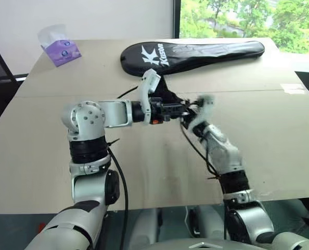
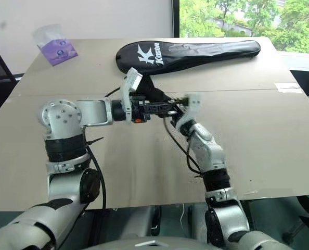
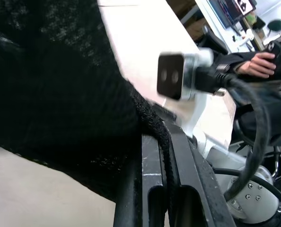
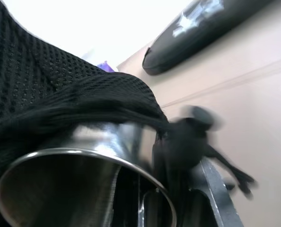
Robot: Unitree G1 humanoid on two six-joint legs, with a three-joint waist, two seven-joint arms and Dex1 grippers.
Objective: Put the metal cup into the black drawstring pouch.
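Note:
The metal cup (image 4: 60, 189) lies tilted with its open mouth towards the right wrist camera. The black drawstring pouch (image 4: 60, 85) is draped over the cup's far end. My right gripper (image 4: 152, 191) is shut on the cup's wall near the rim. My left gripper (image 3: 154, 142) is shut on the edge of the pouch (image 3: 50, 94). In the head views both grippers meet above the middle of the table, the left gripper (image 1: 178, 110) reaching in from the left. The pouch (image 1: 167, 94) shows as dark cloth between them, and the cup is hidden there.
A long black racket cover (image 1: 191, 54) with white lettering lies at the back of the tan table (image 1: 279, 135). A purple tissue pack (image 1: 61, 47) sits at the back left. A person's hand (image 3: 259, 64) shows beyond the table's right side.

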